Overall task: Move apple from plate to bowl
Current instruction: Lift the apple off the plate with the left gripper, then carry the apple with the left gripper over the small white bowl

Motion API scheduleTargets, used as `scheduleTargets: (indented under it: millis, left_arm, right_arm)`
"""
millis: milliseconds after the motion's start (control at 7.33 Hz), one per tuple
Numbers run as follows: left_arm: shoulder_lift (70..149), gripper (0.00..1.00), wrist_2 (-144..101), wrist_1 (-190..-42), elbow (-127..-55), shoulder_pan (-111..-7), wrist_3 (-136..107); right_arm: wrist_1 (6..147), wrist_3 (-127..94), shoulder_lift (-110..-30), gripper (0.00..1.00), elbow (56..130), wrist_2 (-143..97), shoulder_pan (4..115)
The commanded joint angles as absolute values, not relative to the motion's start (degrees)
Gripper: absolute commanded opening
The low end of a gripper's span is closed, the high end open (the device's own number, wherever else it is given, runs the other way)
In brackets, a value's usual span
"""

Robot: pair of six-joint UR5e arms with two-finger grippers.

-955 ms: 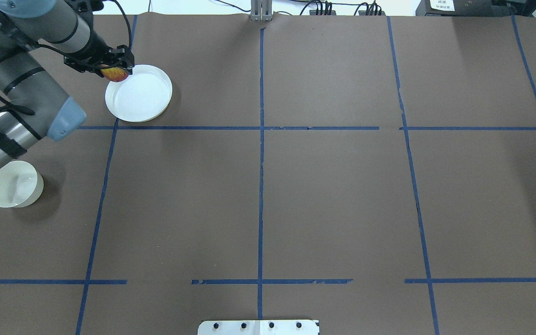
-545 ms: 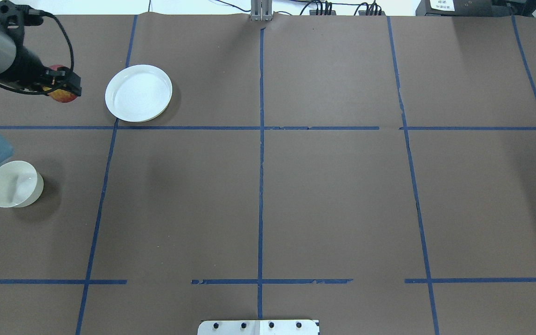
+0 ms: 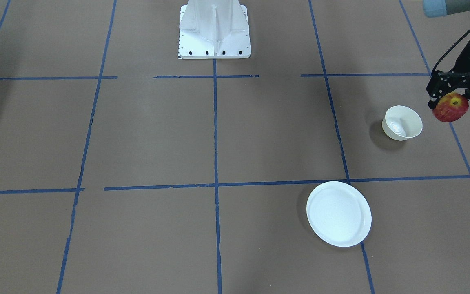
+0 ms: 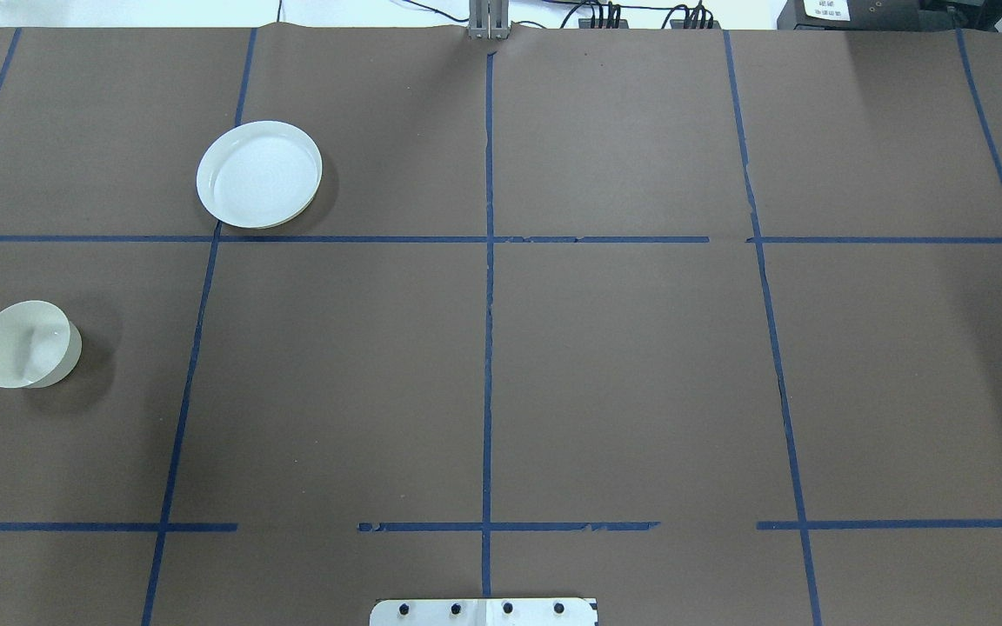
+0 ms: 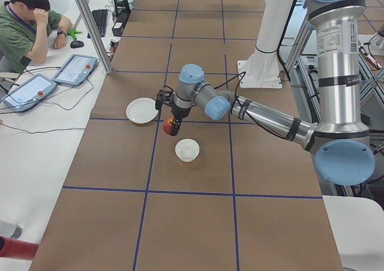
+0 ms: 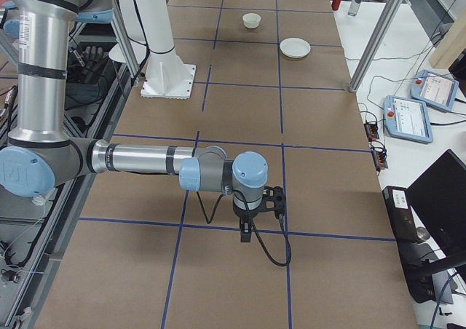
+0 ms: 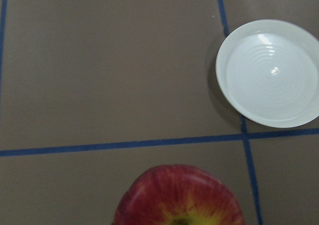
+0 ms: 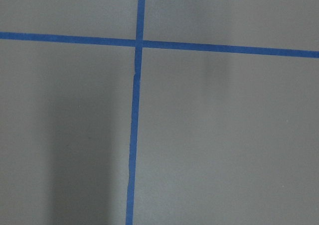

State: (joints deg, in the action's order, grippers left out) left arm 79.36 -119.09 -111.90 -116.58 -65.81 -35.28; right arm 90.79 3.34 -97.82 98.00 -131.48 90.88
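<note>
My left gripper (image 3: 449, 97) is shut on the red apple (image 3: 450, 108) and holds it in the air, beside the cream-white bowl (image 3: 398, 135) on its outer side. The apple fills the bottom of the left wrist view (image 7: 179, 197). In the exterior left view the apple (image 5: 171, 126) hangs between plate (image 5: 142, 110) and bowl (image 5: 187, 150). The white plate (image 3: 338, 213) is empty; so is the bowl (image 4: 27, 343). My right gripper (image 6: 247, 231) hangs low over bare table far from both dishes; I cannot tell if it is open or shut.
Blue tape lines divide the brown table cover. The white robot base mount (image 3: 214, 32) stands at the table's robot side. An operator (image 5: 24, 25) sits past the far edge with teach pendants (image 5: 75, 69) beside him.
My left arm has carried the apple from the plate's edge leftward and toward the robot's side, nearly out of the overhead view. Plate and bowl have not moved.
</note>
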Motion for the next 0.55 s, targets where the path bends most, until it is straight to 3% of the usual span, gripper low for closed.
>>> scheduleTargets:
  millis: [0,409]
  left_arm:
    - [74.1,0.50,-119.0,-126.5,-111.0,-65.7,-40.0]
    - [75.9,0.46,-118.4,-132.3,-105.0,-60.1,-48.1]
  right_arm:
    - [90.8,3.3,-97.8,1.00,98.0,-131.5,90.9]
    - [90.8,3.3,-97.8,1.00,98.0,-131.5,90.9]
